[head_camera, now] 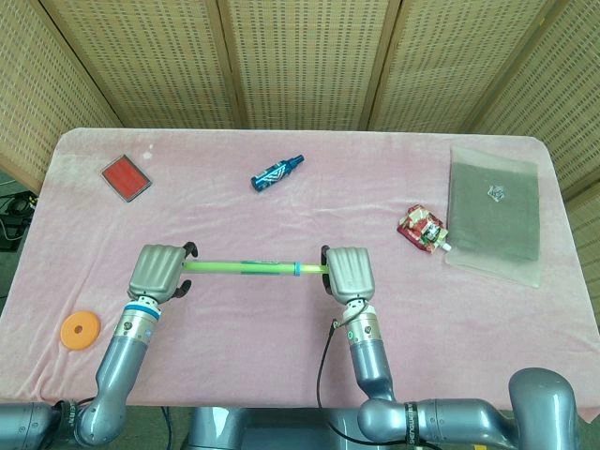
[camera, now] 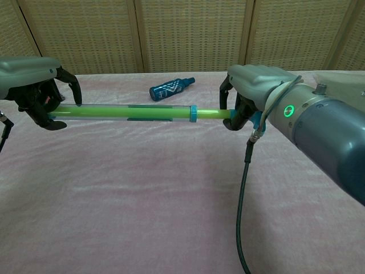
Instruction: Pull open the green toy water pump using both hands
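The green toy water pump is held level above the pink tablecloth, running left to right. My right hand grips the blue handle at the end of the thin green plunger rod. My left hand wraps the tube's left end, with fingers curled over the top and the thumb underneath. The tube's blue tip is hidden inside that hand.
A blue spray bottle lies behind the pump. A red pad sits at the far left, and an orange disc lies by the near left edge. A red pouch and a grey bag lie at the right.
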Tool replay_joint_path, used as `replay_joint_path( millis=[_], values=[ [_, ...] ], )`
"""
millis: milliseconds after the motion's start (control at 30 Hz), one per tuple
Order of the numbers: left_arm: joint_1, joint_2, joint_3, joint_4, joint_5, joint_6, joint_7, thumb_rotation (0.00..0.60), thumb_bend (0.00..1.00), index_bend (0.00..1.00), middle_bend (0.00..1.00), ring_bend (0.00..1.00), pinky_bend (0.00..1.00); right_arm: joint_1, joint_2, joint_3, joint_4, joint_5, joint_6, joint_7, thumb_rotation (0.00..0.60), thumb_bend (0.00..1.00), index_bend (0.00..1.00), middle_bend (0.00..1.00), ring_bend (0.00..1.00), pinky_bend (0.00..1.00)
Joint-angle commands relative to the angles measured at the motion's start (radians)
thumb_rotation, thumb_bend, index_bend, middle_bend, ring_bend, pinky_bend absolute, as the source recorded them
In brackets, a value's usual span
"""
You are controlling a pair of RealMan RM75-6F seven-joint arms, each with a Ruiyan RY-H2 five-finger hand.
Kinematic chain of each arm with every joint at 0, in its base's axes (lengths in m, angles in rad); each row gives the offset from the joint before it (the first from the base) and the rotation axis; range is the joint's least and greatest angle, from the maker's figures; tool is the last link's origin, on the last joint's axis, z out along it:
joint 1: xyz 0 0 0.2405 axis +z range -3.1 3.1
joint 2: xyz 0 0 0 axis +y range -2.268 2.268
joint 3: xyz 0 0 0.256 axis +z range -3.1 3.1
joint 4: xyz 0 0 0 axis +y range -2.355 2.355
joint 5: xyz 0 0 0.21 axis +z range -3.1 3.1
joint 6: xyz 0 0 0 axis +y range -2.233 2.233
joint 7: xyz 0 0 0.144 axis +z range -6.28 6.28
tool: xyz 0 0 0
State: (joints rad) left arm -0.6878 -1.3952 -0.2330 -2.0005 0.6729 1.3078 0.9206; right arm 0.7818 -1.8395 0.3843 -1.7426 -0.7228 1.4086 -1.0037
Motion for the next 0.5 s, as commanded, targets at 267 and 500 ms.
replay_joint_path(
  millis=[267,500],
  values=[
    [-0.019,-0.035,0.026,0.028,0.022,0.033,-0.007,0.600,0.56,0.57,0.79,0.72,0.66,0.006,0.024,0.002,-0.053,0.003,0.028,0.005,0.600,0.63,0.88,0.99,0.96,0.77],
    [-0.009,-0.027,0.048,0.033,0.045,0.050,-0.035,0.600,0.56,0.57,0.79,0.72,0.66,0.007,0.044,0.000,-0.071,0.017,0.043,0.007,0.600,0.63,0.88,0.99,0.96,0.77]
  ],
)
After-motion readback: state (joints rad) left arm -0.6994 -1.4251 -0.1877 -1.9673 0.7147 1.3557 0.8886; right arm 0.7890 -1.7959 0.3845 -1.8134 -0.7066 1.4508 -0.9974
